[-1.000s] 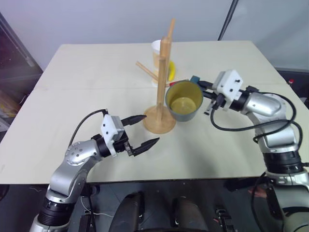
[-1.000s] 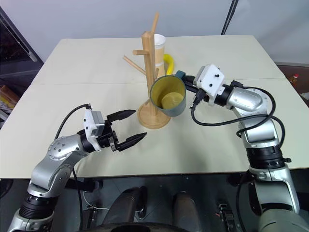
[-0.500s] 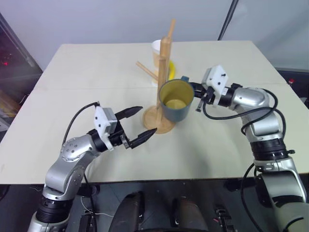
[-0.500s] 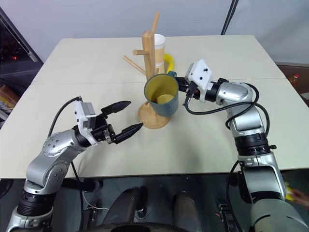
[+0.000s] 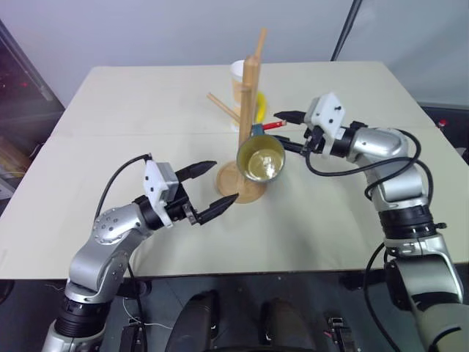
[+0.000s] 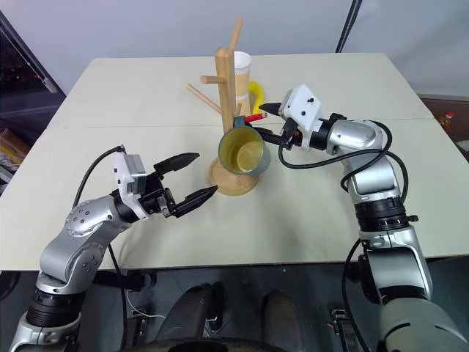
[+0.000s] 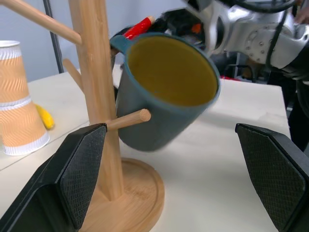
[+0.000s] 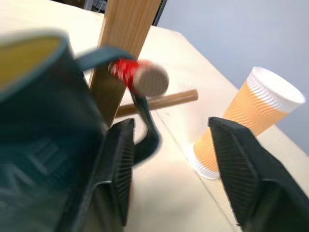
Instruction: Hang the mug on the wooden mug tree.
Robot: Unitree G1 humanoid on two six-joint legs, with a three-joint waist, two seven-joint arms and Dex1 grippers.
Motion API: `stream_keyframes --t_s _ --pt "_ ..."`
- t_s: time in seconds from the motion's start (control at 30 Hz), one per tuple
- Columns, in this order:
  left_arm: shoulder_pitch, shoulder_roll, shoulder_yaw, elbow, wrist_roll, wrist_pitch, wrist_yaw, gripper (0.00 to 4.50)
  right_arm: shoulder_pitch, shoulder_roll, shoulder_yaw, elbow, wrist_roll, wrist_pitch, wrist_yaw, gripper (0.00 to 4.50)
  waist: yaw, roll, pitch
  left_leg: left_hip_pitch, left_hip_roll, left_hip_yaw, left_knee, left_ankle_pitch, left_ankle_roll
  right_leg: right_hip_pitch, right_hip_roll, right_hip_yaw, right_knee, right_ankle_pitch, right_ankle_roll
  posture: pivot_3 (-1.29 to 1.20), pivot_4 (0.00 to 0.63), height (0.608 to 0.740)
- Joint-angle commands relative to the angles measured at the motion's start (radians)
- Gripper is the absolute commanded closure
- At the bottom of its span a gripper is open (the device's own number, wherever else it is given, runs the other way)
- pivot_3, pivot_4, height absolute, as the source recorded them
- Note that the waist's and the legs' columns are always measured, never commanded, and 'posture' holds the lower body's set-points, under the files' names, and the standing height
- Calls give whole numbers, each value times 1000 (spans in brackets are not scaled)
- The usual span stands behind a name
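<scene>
The mug (image 5: 260, 158) hangs by its loop handle (image 8: 140, 111) on a red-tipped peg (image 8: 140, 79) of the mug tree (image 5: 248, 110), tilted so that its yellow inside faces us, with its body just beside the post and above the round base (image 5: 238, 187). In the left wrist view the mug is clear of the base and leans against a lower plain peg (image 7: 128, 119); its outline is smeared there, so we judge it may be swinging. We read it as glazed ceramic: stiff, fairly heavy for its size, slick on the outside, and likely to chip or crack if it drops onto the tabletop (image 5: 146, 95) or knocks hard on the post. The handle is the natural place to take hold, since two narrow fingers can pinch it firmly, whereas the round wall offers little grip. Our right tool (image 5: 294, 130) stands just beside the handle with its jaws spread and nothing between them, one finger (image 8: 113, 169) on each side of the loop in the right wrist view, so the mug appears to rest on the peg alone. Our left tool (image 5: 211, 186) hovers well above the tabletop, near the base on its left, jaws wide and empty. Behind the tree stands a paper cup (image 5: 238, 77), with a yellow object (image 5: 259, 108) beside it that we cannot identify.
</scene>
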Motion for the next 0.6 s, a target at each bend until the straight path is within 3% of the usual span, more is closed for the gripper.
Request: stream_keyframes --t_s 0.03,0.23,0.4,0.6 --pt "-12 -5 31 -14 -8 10 32 0 38 -41 -79 -107 30 34 -29 1880 2 0 0 0 0 0 0 0 0 0 0 0 0 0 0 0 150 740" --pt "35 -43 121 89 48 -26 156 0 245 -56 -249 -269 140 162 -114 1880 0 0 0 0 0 0 0 0 0 0 -1 1 0 0 0 0 150 740" --pt "85 -72 176 213 153 -111 250 0 444 41 -313 -314 181 150 -207 1880 -1 0 0 0 0 0 -1 0 0 0 0 1 0 0 0 0 150 740" --pt "124 -108 211 323 219 -176 329 0 564 175 -318 -239 151 23 -303 1880 1 0 0 0 0 0 -1 0 0 0 -1 1 0 0 0 0 150 740"
